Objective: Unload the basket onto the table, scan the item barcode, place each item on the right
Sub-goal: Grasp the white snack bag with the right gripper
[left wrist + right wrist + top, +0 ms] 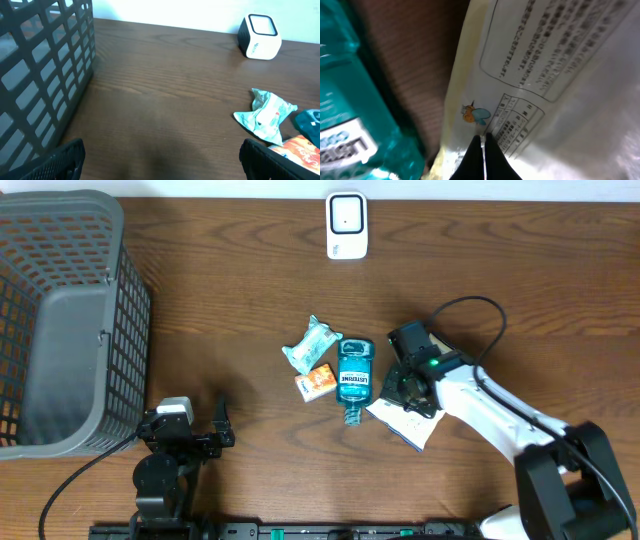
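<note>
Right hand (482, 150) has its fingers pressed together, empty, over the white packet (545, 75), just beside the mouthwash bottle (350, 115). Grip it and lift it straight up (no barcode shows yet, so be ready to turn it), then cross the bare worktop (400, 290) to the scanner (346, 225) at the far edge. Left hand (192, 420) rests spread, well apart.

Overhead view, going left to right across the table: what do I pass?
Basket → left gripper → green packet → bottle → pouch. Orange packet and scanner overlap others sideways, so they are left out.
</note>
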